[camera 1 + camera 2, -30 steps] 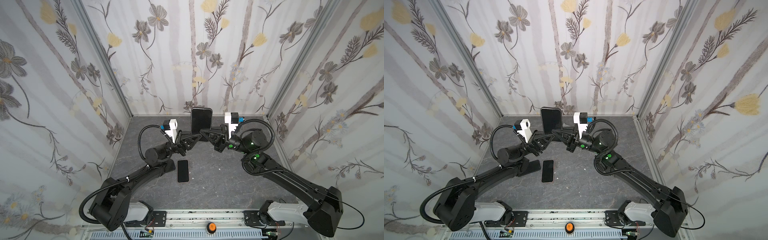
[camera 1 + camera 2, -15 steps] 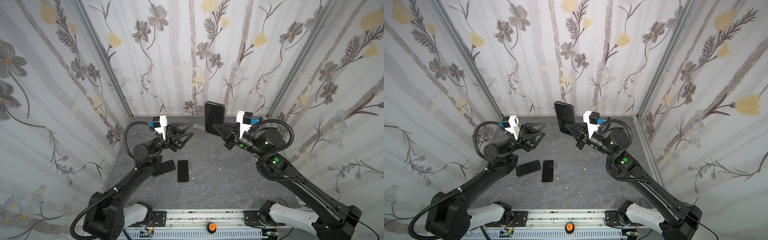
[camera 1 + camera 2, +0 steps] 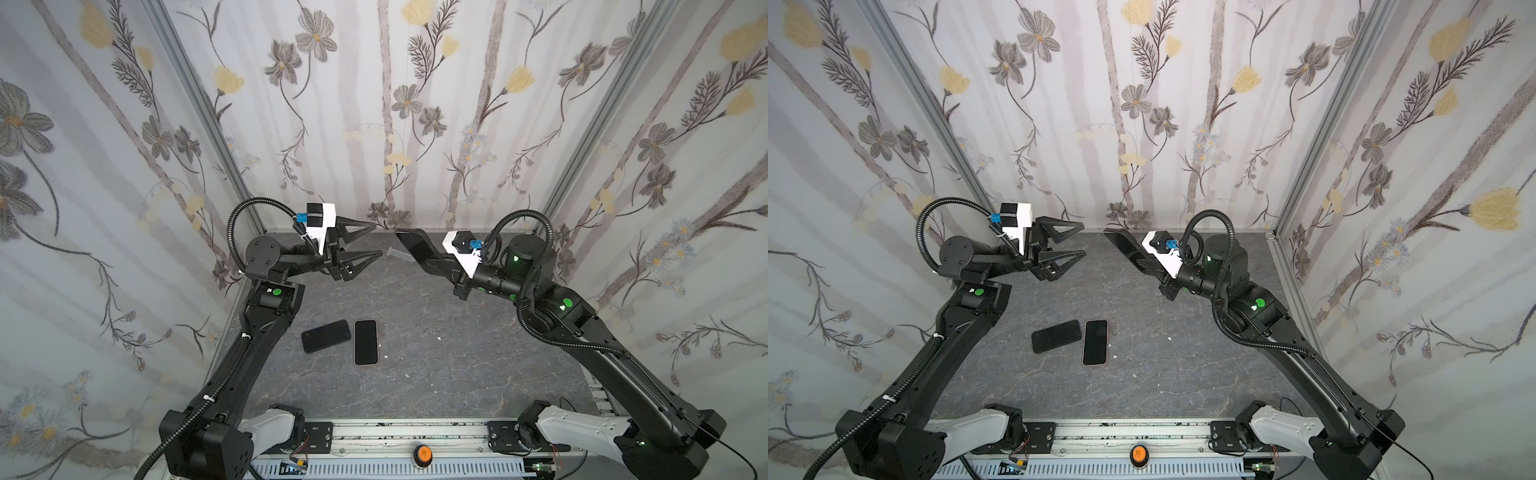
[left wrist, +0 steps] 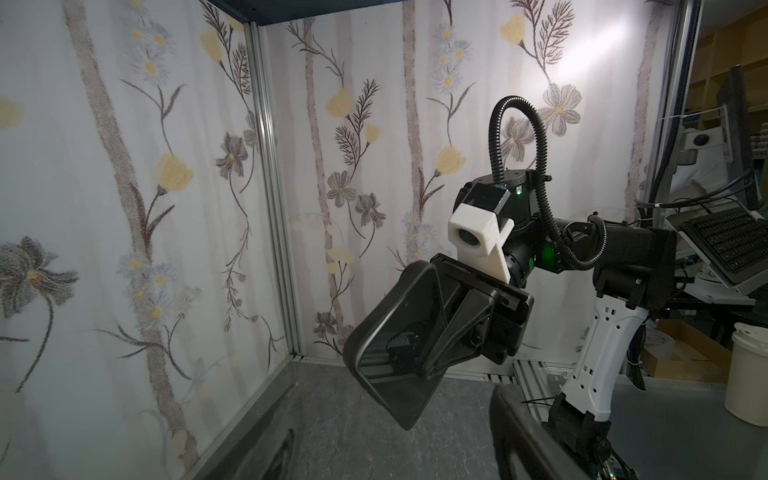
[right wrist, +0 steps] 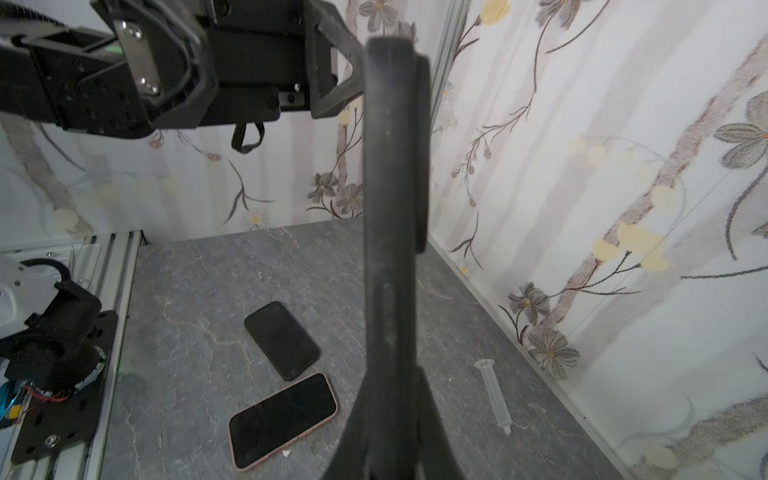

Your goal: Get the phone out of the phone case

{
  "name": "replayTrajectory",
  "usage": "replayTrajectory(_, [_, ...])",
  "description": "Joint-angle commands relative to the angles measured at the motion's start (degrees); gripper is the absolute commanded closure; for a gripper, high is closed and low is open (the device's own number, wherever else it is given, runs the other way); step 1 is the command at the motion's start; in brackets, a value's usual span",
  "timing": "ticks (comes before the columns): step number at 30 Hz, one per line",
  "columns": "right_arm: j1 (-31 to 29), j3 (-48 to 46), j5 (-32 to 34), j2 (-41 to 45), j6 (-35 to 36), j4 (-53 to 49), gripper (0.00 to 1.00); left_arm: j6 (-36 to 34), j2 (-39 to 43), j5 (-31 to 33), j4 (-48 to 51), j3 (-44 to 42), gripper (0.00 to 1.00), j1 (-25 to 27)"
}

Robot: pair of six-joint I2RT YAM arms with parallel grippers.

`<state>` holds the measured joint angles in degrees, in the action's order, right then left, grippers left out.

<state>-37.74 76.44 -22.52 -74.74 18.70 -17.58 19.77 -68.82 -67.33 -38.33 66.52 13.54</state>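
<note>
Right now the phone (image 3: 415,247) (image 3: 1121,243) (image 4: 395,353) (image 5: 388,208) is off the table (image 3: 436,374), held in the air at the far side of the scene, a little right of the middle. It is a black slab with a glossy face and a thick matte rim that looks like its case; I cannot tell for sure whether the case is on it. It hangs tilted, its free end pointing to the far left. My right claw (image 3: 430,262) (image 3: 1136,257) (image 4: 432,332) is clamped narrow across its near-right end, one finger on each face.

My left claw (image 3: 376,239) (image 3: 1084,240) hangs at the far left with its fingers spread wide and nothing between them. Its tips point toward the phone but stand apart from it.

Under the gap between the two claws, near the far wall, a clear syringe (image 3: 395,252) (image 5: 492,395) lies on the table. Nearer, left of the middle, two more phones lie flat with their dark screens up. One is a black phone (image 3: 326,336) (image 3: 1056,336) (image 5: 281,340) lying at a slant. Just right of it is a pink-rimmed phone (image 3: 365,342) (image 3: 1095,342) (image 5: 282,419). I cannot tell whether they touch.
</note>
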Motion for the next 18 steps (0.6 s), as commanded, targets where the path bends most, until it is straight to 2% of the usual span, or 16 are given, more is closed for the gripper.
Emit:
replayTrajectory(1, [0.1, 1.1, -2.7, -0.7, 6.3, -4.1, 1.00, -1.2, -0.9, -4.8, 2.5, 1.8, 0.27, -0.2])
replayTrajectory(5, [0.1, 1.0, -4.0, -1.0, 7.8, -4.6, 1.00, -1.8, -1.1, -6.0, 3.1, 1.8, 0.28, -0.1])
replayTrajectory(11, [0.3, 1.3, -4.7, -2.4, 9.1, -5.7, 1.00, -6.3, -2.5, -5.0, 6.1, 1.4, 0.32, -0.2])
replayTrajectory(15, [2.4, 1.4, -6.9, -2.9, 6.9, -7.4, 1.00, -14.0, -2.7, -1.8, 12.8, 1.8, 0.33, 0.3])
replayTrajectory(18, [4.6, 1.4, -9.4, -3.1, 6.3, -8.9, 1.00, -24.2, -2.6, 3.2, 24.1, 4.5, 0.33, 2.4])
